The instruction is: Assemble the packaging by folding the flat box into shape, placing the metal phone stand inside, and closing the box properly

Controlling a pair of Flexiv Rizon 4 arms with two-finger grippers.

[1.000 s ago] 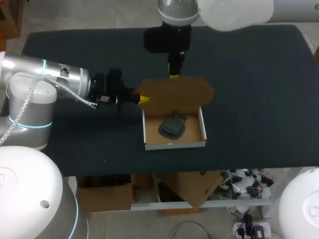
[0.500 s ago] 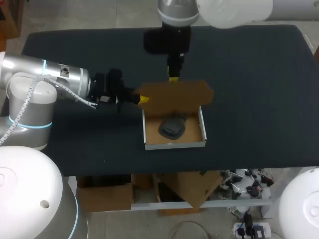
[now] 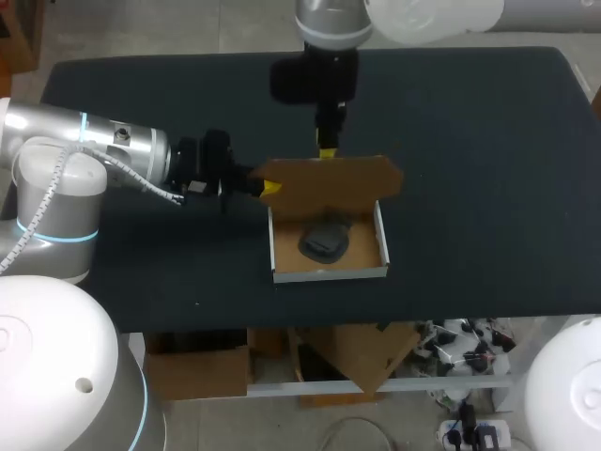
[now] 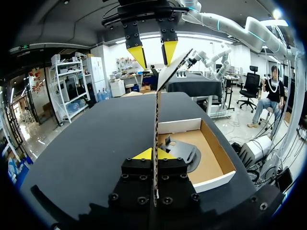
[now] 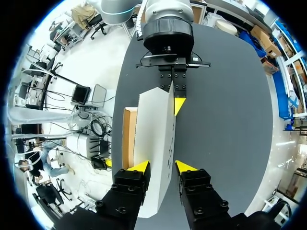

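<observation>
Close to the near edge of the dark counter (image 3: 488, 141), about midway along it, sits the brown box (image 3: 329, 273), folded into an open tray with low walls. The dark metal phone stand (image 3: 324, 241) lies flat on the tray's floor, about midway between its left and right walls. From the tray's far wall the lid (image 3: 329, 180) rises nearly upright, its panel side-on to the counter's near edge. At the lid's left end the left hand (image 3: 269, 188) comes in from the counter's left side, its yellow tips pressed together on the cardboard, pinching the lid's edge from both faces. Farther back, the right hand (image 3: 327, 151) hangs over the lid's upper edge. Its fingers (image 5: 139, 166) are spread, with the lid's top between them and a gap beside one tip.
</observation>
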